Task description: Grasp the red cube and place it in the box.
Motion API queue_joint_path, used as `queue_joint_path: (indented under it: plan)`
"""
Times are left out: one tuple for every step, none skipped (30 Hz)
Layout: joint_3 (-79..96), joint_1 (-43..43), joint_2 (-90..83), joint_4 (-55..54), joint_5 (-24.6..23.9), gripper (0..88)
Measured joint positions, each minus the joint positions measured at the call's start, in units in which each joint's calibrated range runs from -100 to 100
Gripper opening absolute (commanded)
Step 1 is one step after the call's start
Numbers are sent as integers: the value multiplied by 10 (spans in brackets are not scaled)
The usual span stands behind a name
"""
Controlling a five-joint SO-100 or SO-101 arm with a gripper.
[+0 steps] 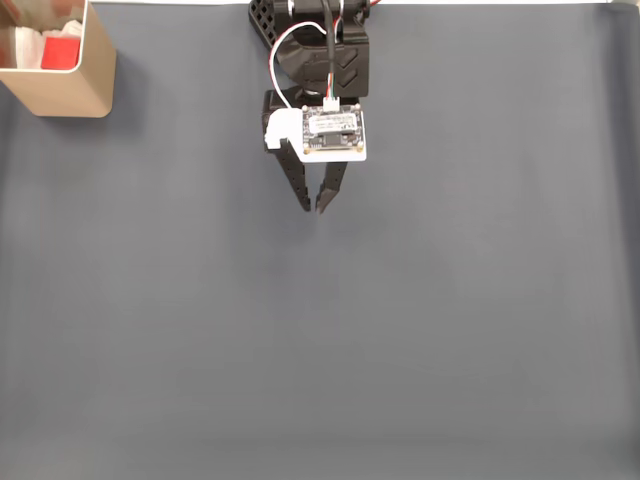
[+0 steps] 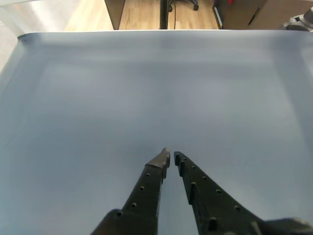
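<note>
At the far left of the fixed view, in the top corner, stands the box [image 1: 75, 85], tan with rounded corners and partly cut by the frame edge; inside it, against white padding [image 1: 30, 45], lies the red cube [image 1: 62, 52], well apart from the arm; moving right across the bare grey mat [image 1: 450, 330], the black arm [image 1: 320, 50] comes down from the top edge near the middle, carrying a white circuit board [image 1: 333, 133] with red and white wires looping above it; below the board the gripper [image 1: 313, 206] points down the picture, its two dark fingers drawn nearly together at the tips with nothing between them. The wrist view adds what the fixed camera cannot: from the left, a pale wooden floor [image 2: 93, 14] beyond the mat's far edge, dark furniture legs [image 2: 164, 14] at centre top, and the gripper [image 2: 170, 155] rising from the bottom edge, fingertips almost touching over empty mat [image 2: 156, 88], a thin gap left between them.
</note>
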Motion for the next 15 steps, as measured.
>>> queue_joint_path:
  plan:
    - [15,-1,-14,0,0,0]
    - [33,-3,-31,0,0,0]
    - [50,-3,-48,0,0,0]
    - [65,-4,-64,0,0,0]
    - [83,-5,-83,0,0,0]
    - [99,-5,-102,1,-1,0]
    - [113,-5,-120,2,-2,0]
    - [124,-5,-136,6,-3,0]
    - [132,-5,-153,14,-5,0]
    - [136,-5,-170,20,-8,0]
    - [137,-5,-187,28,-9,0]
    - [139,-5,-201,37,-8,0]
    - [142,-5,-213,53,-11,0]
    - [143,-6,-223,68,-16,0]
    - [144,-6,-231,83,-18,0]
